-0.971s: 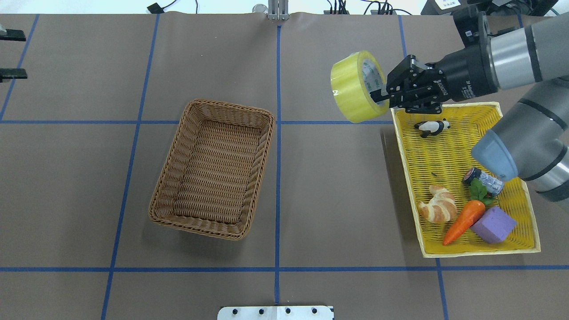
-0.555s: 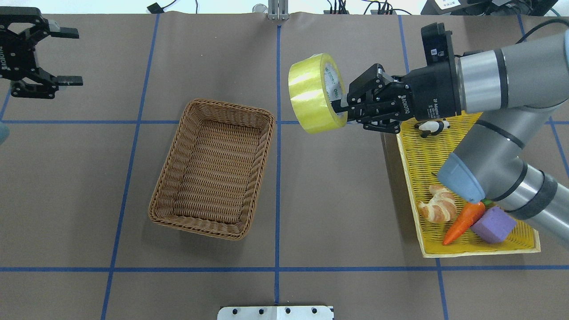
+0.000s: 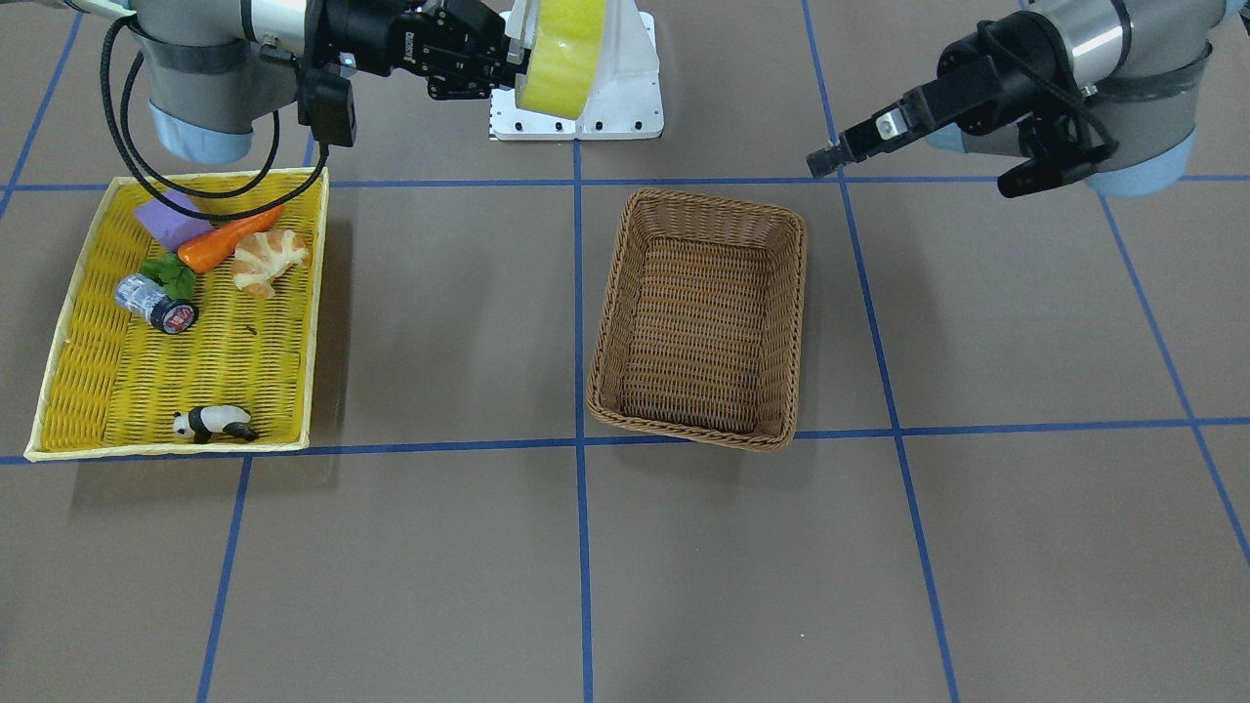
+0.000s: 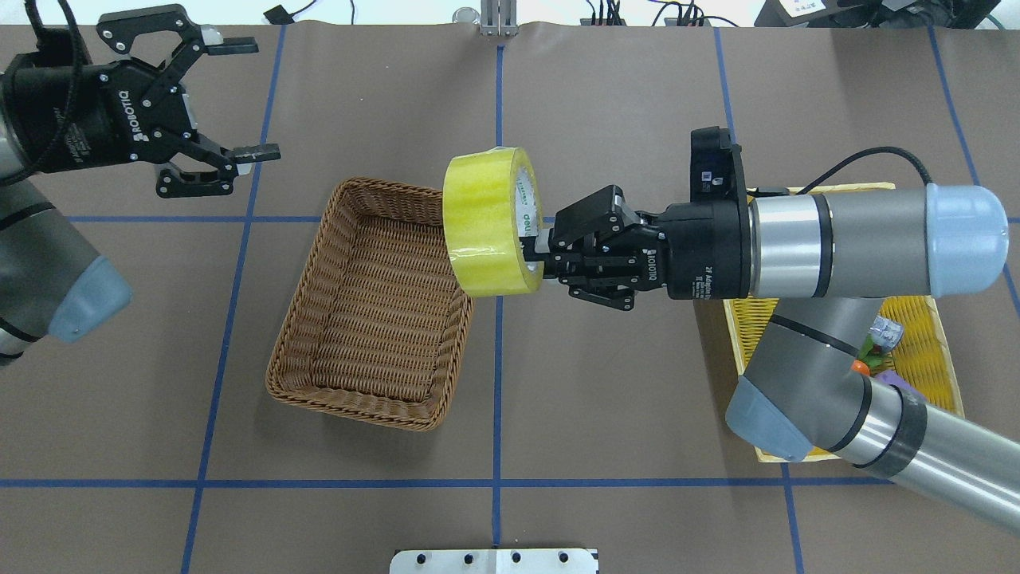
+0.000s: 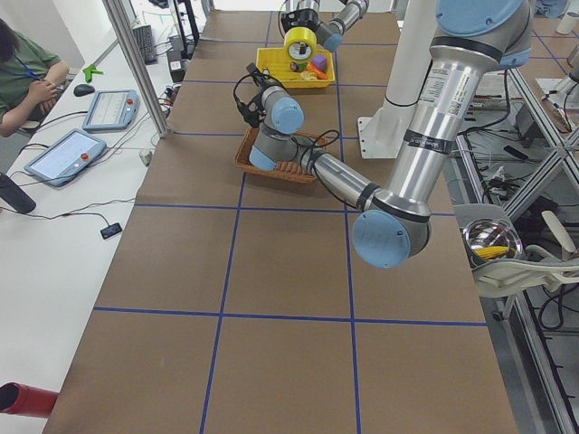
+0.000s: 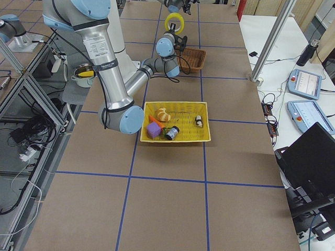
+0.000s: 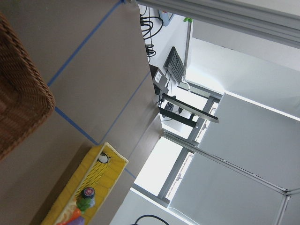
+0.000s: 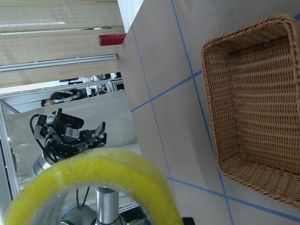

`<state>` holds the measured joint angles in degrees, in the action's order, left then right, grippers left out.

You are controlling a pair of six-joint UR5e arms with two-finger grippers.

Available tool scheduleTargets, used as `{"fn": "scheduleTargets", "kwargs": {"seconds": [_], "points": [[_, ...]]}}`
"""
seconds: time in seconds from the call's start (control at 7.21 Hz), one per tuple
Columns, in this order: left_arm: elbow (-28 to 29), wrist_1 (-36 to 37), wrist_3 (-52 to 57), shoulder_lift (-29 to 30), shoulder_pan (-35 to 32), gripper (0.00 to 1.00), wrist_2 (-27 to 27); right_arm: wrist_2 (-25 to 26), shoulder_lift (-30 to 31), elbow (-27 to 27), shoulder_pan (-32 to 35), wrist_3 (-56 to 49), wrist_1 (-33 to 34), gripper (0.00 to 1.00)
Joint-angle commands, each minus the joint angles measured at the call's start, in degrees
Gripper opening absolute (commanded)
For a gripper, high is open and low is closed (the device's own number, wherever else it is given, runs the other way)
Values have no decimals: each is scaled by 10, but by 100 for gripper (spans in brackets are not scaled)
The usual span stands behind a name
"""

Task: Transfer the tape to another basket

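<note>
The tape (image 4: 488, 223), a yellow-green roll with a whitish core, hangs on edge in the air. In the overhead view it overlaps the right rim of the brown wicker basket (image 4: 374, 408). My right gripper (image 4: 535, 253) is shut on the roll's wall, one finger inside the core. The front view shows the tape (image 3: 562, 54) held high by the right gripper (image 3: 513, 61), and the basket (image 3: 684, 427) with nothing in it. My left gripper (image 4: 256, 100) is open and empty, beyond the basket's far left corner. The right wrist view shows the tape (image 8: 93, 187) and the basket (image 8: 243, 112) below.
A shallow yellow tray (image 3: 176, 371) at the robot's right holds a panda figure (image 3: 215, 423), a croissant (image 3: 269, 262), a carrot (image 3: 229, 239), a purple block (image 3: 171, 220) and a silver cylinder (image 3: 154, 303). My right arm covers much of the tray (image 4: 916, 351) in the overhead view.
My right gripper has carried the tape leftward from beside the yellow tray's far corner to the basket's right rim. My left gripper has moved in from the left edge, still open.
</note>
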<state>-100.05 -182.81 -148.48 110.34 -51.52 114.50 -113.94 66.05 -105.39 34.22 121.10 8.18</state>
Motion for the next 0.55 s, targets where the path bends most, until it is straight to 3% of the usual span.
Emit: {"fn": "scheduleTargets", "kwargs": {"seconds": [0.0,0.28,0.42], "points": [[-2,9,-7,38,44,98,-45,46,-13,4,-43,-2,-1,0],[-7,6,-7,55,63,98,-55,45,-12,8,-44,-2,-1,0],[-6,7,-5,66,65,98,3,45,-12,8,-44,-1,-1,0]]}}
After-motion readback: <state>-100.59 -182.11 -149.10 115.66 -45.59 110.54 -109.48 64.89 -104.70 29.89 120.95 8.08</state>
